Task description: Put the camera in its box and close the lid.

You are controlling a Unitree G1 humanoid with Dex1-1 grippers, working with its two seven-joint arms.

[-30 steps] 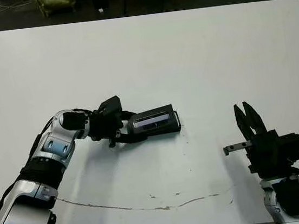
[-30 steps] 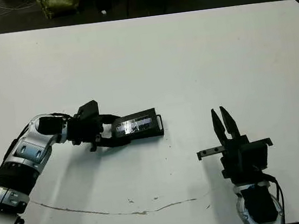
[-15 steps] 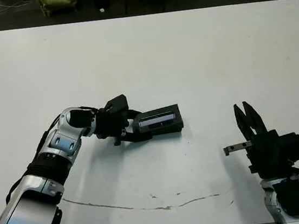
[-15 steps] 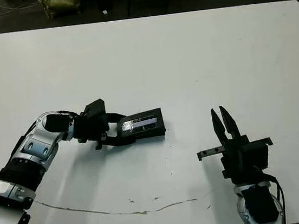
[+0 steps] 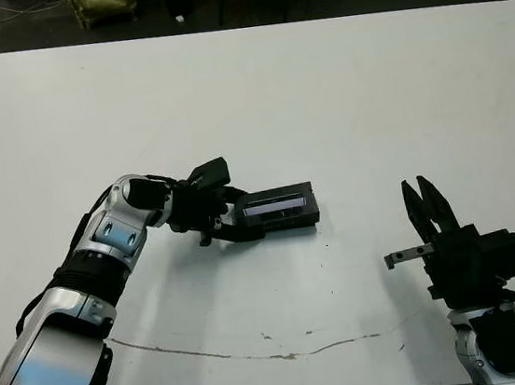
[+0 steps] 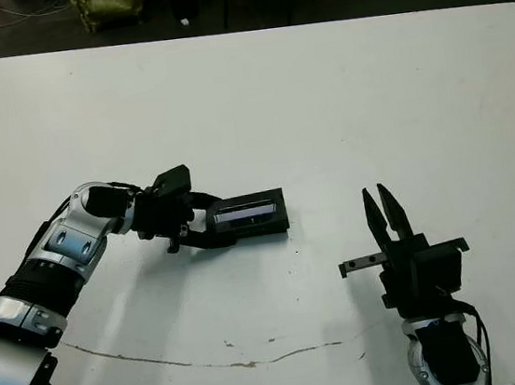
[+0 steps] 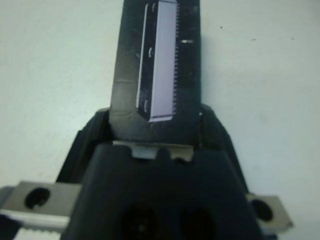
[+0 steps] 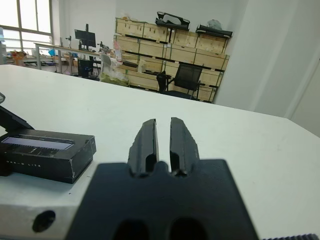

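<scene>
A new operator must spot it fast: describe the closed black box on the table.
On the white table, follow the robot's left arm out to its left gripper, near the table's middle. The black box lies flat at its fingertips. The silvery-grey strip on its lid marks it out; nothing else lies loose nearby.

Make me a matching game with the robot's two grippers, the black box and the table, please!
Things:
1. left gripper
2. right gripper
3. lid
4. table

Descriptions:
A. white, with a thin line across its near part
B. black with a silvery-grey strip, lying on the closed box
C. at one end of the box, fingers on either side
D. apart from everything, fingers nearly together, holding nothing

Pairs: 1-C, 2-D, 3-B, 4-A
</scene>
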